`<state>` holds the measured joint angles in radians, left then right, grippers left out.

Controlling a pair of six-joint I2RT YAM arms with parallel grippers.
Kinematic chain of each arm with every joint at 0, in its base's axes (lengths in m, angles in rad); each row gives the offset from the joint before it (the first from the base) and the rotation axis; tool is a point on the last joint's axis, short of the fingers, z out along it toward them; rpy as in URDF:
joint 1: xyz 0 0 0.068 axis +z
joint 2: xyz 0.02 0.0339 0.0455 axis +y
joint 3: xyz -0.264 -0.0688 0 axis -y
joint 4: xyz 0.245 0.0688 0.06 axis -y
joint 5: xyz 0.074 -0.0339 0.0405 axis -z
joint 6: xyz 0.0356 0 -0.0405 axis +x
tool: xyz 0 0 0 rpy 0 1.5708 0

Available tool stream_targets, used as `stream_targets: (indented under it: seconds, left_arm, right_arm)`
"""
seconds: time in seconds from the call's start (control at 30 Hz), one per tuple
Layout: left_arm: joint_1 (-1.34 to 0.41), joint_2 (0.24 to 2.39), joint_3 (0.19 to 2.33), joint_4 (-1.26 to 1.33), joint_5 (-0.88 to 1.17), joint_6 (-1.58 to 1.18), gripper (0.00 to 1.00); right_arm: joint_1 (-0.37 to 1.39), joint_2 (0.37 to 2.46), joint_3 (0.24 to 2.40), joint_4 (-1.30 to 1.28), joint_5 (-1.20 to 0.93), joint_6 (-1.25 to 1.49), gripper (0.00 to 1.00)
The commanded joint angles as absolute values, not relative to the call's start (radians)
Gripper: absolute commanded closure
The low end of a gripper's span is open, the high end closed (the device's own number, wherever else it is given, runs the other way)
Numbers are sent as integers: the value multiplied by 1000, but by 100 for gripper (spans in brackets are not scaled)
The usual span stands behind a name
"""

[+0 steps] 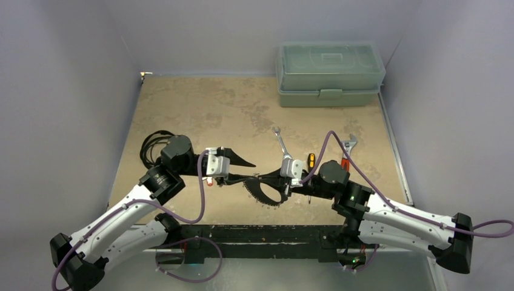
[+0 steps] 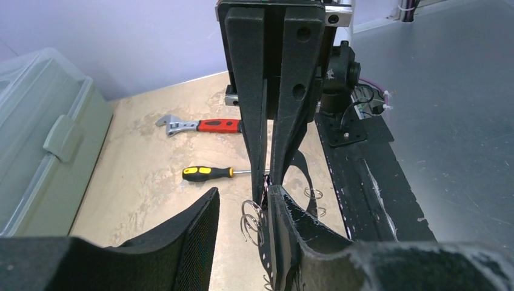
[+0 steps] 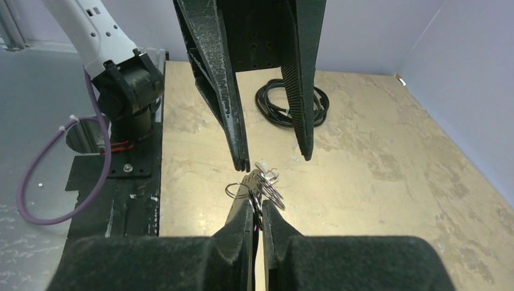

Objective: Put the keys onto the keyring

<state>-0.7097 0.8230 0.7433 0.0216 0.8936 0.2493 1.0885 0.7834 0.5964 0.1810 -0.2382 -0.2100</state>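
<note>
Jaws first: on the right gripper (image 3: pixel 257 209) they're pinched nearly flat together on the keyring (image 3: pixel 262 189), which looks to us like a large black curved band with small silvery wire loops along its edge. We see many loops but can't pin down the count. One flat silvery bit right at the fingertips might be one of the keys (image 3: pixel 250 180); it's too small to be sure. The band pokes out past the fingertips toward the left gripper (image 3: pixel 275 160) and looks lifted off the table (image 1: pixel 200 109). Its loops fan out sideways. Left jaws stand apart with a clear gap and nothing between them. One fingertip sits right by the band, touching or not we can't say. Further out on the right side we've got one yellow-handled screwdriver (image 1: pixel 311 160), one red-handled adjustable wrench (image 1: pixel 345 159) and one silver spanner (image 1: pixel 280 142). One coiled black cable (image 1: pixel 151 145) lies behind the left arm, and one lidded green box (image 1: pixel 330 73) sits at the far edge.
</note>
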Motion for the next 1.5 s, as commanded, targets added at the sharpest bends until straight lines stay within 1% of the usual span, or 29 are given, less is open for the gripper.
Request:
stream_targets:
  seconds: [0.0,0.17,0.33,0.4,0.47,0.67,0.83,1.1,1.27,1.3,1.4,1.47]
  left_arm:
    - [-719,835,736,59,942,256,66]
    - [-722,867,730,53,949,257,69]
    - [-730,884,716,95,949,234,79]
    - [-735,890,713,100,950,232,80]
    - [-740,893,714,100,948,232,80]
    - [-742,880,712,87,953,242,69]
    - [-743,878,713,83,949,232,69]
    - [-744,896,703,90,943,224,80]
    - [-744,911,703,80,931,231,85]
    - [-744,916,703,75,931,233,88]
    - [-745,939,711,44,932,251,93]
    - [-744,957,725,7,927,279,100]
  right_arm:
    - [1094,781,648,216,-241,-221,100]
    - [1094,775,643,229,-239,-222,100]
    - [1094,776,643,228,-247,-221,100]
    - [1094,776,643,228,-245,-221,100]
    - [1094,775,643,229,-240,-219,100]
    - [1094,774,642,237,-214,-219,100]
    - [1094,772,639,242,-199,-219,100]
    - [1094,764,637,247,-200,-213,100]
    - [1094,749,628,265,-230,-209,100]
    - [1094,747,624,271,-237,-207,100]
    - [1094,738,617,289,-255,-199,100]
    - [1094,735,615,299,-273,-193,100]
